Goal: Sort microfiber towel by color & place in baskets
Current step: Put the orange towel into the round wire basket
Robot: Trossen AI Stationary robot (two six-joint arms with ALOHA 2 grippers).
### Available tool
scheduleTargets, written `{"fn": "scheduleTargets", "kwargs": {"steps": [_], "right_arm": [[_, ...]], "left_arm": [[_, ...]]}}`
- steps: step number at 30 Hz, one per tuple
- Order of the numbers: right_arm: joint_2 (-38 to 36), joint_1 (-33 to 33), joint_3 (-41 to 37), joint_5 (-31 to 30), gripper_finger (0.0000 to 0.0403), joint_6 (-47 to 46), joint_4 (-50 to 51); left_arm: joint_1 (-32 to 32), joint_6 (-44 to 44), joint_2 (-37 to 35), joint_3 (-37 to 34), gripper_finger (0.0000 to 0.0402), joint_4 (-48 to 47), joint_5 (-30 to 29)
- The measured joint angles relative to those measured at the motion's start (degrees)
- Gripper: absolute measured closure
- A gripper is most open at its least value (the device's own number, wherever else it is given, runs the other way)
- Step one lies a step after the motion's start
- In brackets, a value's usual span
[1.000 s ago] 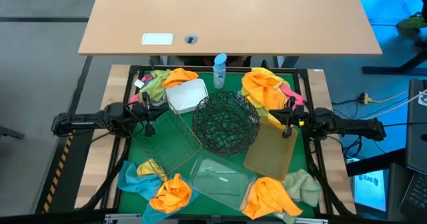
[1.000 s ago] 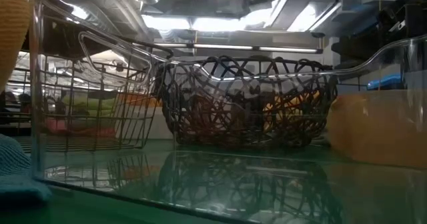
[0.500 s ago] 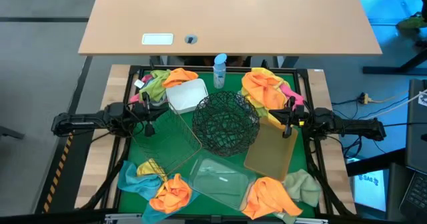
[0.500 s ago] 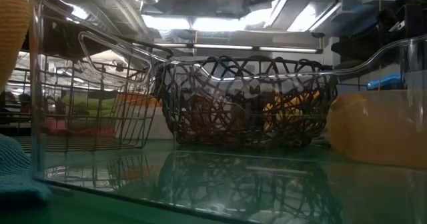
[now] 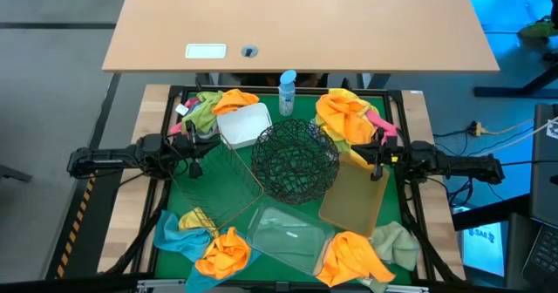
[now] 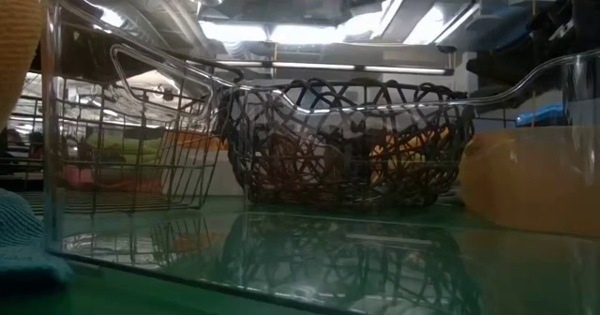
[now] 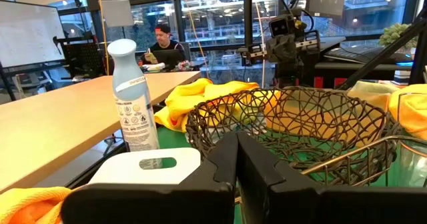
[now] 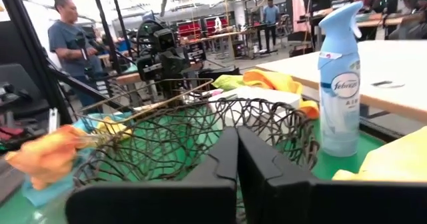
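Overhead, the left claw (image 5: 193, 160) sits at the mat's (image 5: 218, 180) left edge and the right claw (image 5: 377, 165) at its right edge, both pressed together and holding nothing. Five containers crowd the mat: wire bowl (image 5: 295, 160) at centre, white tub (image 5: 243, 125) behind-left, wire basket (image 5: 224, 188) left, clear tray (image 5: 286, 234) in front, tan tray (image 5: 355, 197) right. Towels (image 5: 347, 117) lie heaped at all four mat corners; a spray bottle (image 5: 287, 92) stands at the far edge.

Low view: the clear tray's wall (image 6: 56, 118) fills the foreground, with the wire bowl (image 6: 347, 146) and wire basket (image 6: 131, 156) behind it.

Left wrist view: closed fingers (image 7: 223, 167) face the bowl (image 7: 293, 124), tub (image 7: 150, 167) and bottle (image 7: 130, 94).

Right wrist view: closed fingers (image 8: 223, 164) face the bowl (image 8: 193, 137); a person (image 8: 70, 44) stands beyond the bench.
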State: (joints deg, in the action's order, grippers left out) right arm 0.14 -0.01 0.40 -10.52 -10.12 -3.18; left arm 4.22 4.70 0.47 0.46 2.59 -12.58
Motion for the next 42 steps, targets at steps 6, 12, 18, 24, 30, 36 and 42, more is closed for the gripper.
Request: {"fn": "scheduleTargets", "kwargs": {"steps": [6,12,18,24,30,36,42], "right_arm": [[0.01,0.00,0.00,1.10,0.0402,-0.82,-1.29],[0.00,0.00,0.00,1.12,0.0402,-0.58,-6.98],[0.00,0.00,0.00,2.62,0.0402,-0.15,-10.94],[0.11,0.00,0.00,2.57,0.0347,-0.15,-13.98],[1.61,0.00,2.85,-3.99,0.0231,0.17,-14.32],[9.86,-0.02,7.95,-12.63,0.0173,1.60,-9.11],[22.29,-0.02,12.81,-20.42,0.0175,1.52,-2.67]], "left_arm": [[0.00,-0.01,0.01,0.01,0.0400,-0.01,0.00],[-0.01,0.00,0.01,0.01,0.0400,-0.02,0.02],[-0.01,-0.01,0.00,-0.01,0.0400,-0.02,0.02],[0.01,0.00,0.00,0.00,0.0400,-0.01,0.02],[0.01,-0.01,0.00,-0.01,0.0400,-0.02,0.02],[0.01,0.00,0.00,0.00,0.0400,-0.02,0.02],[0.01,-0.01,0.00,-0.01,0.0400,-0.02,0.02]]}}
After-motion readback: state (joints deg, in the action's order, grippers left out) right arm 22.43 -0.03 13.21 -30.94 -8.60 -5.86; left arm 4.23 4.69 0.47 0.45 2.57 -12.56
